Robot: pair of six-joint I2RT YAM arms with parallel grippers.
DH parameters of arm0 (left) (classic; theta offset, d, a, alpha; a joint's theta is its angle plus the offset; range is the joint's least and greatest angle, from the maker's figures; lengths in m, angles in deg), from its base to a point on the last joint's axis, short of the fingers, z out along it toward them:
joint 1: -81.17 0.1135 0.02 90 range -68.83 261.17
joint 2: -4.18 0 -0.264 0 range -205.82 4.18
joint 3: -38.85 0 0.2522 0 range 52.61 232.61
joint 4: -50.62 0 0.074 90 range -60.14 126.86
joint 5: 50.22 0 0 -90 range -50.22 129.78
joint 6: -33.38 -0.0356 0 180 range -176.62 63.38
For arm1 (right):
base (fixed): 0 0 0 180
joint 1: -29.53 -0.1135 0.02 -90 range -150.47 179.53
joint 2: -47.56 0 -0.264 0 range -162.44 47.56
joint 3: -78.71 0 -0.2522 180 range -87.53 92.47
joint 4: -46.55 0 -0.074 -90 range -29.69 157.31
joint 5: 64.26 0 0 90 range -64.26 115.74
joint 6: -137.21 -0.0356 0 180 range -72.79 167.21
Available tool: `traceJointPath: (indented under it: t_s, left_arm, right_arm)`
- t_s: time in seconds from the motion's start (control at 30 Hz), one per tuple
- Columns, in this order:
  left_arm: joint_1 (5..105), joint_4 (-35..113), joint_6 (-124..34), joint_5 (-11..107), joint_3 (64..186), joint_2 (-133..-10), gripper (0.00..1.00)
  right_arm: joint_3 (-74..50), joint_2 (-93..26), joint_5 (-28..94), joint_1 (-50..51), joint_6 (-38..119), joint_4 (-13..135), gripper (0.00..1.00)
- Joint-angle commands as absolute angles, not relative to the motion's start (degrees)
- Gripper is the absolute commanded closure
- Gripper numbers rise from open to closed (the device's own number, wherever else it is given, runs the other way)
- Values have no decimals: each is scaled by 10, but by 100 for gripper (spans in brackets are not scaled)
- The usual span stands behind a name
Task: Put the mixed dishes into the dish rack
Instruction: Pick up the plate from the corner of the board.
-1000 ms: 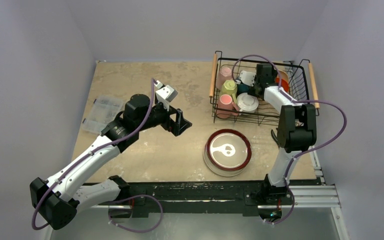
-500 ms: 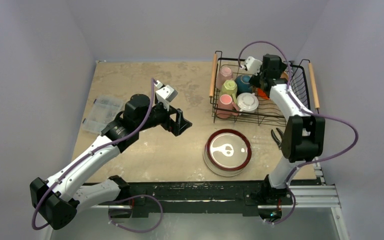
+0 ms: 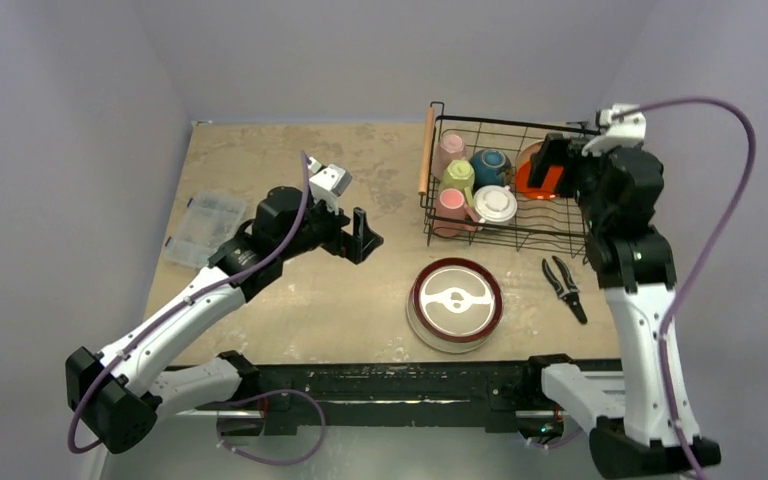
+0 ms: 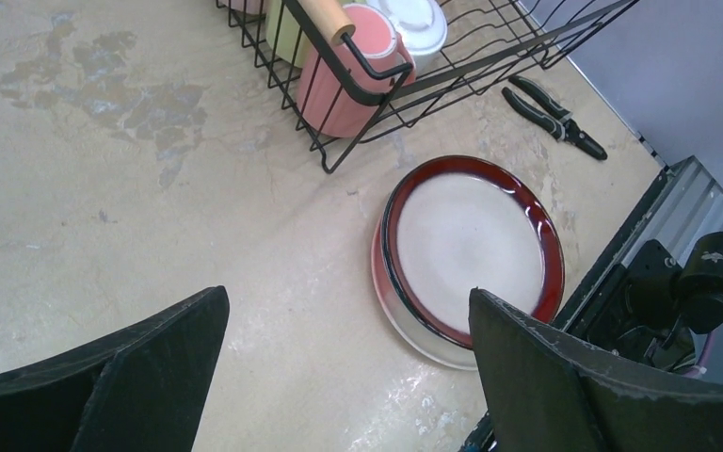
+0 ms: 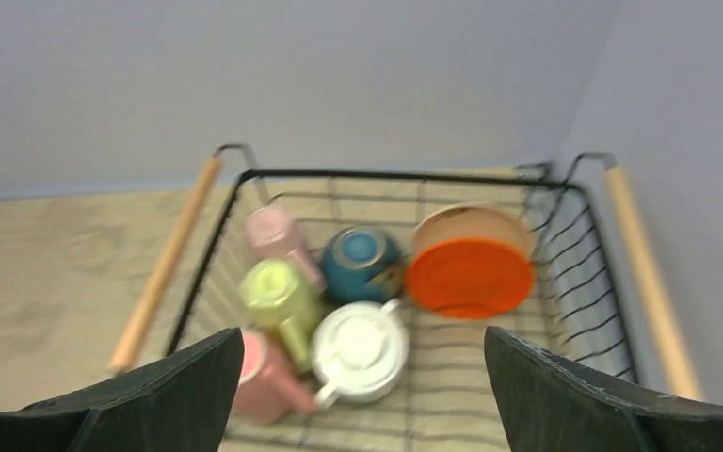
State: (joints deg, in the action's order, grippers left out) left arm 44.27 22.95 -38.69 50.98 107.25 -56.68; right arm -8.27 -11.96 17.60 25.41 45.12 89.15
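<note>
Top view: rack (image 3: 425, 150) at the far right corner of the desk (image 3: 290, 160) holds four mugs (image 3: 458, 176), bowl (image 3: 490, 165), orange plate (image 3: 533, 178). The plate stack (image 3: 454, 303) sits by the near edge, not loaded. The left claw (image 3: 358, 238) is open, empty, mid-desk; right claw (image 3: 552, 162) open, empty, above rack.
Left wrist: jaws wide, stack below, pliers (image 4: 555, 118) beyond.
Right wrist: jaws wide over rack, nothing held.
Mostly done; stack left to load.

White-and-black arms (image 3: 175, 315), purple cables (image 3: 695, 99)
</note>
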Motion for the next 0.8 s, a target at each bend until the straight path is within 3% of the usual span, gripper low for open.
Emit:
traceJointPath:
  t_s: [0.0,0.13,0.23,0.37,0.43,0.57,0.6,0.67,0.7,0.77]
  left_arm:
    - [440,220,-377,500,1095,-585,3]
    - [440,208,-352,525,1100,-608,5]
    - [440,215,-248,556,1083,-631,9]
    - [432,363,-86,626,985,-651,17]
    - [413,441,-38,606,934,-660,19]
    - [366,420,-47,556,956,-720,29]
    - [357,409,-53,550,972,-736,34]
    - [341,397,-63,530,995,-764,44]
    - [334,388,-67,517,1002,-773,47]
    - [322,375,-70,490,1011,-788,49]
  right_arm:
    - [-172,-34,318,252,258,1027,1]
    - [-255,25,295,252,178,1096,1]
    - [-339,57,320,252,151,1110,1]
    - [-436,94,315,251,121,1085,1]
    - [-464,104,268,252,92,1079,1]
    - [-514,97,237,252,47,1049,2]
    - [-527,90,237,252,39,1039,11]
    - [-542,72,254,252,47,1007,44]
    - [-550,64,255,252,51,993,50]
    - [-563,45,255,251,54,973,49]
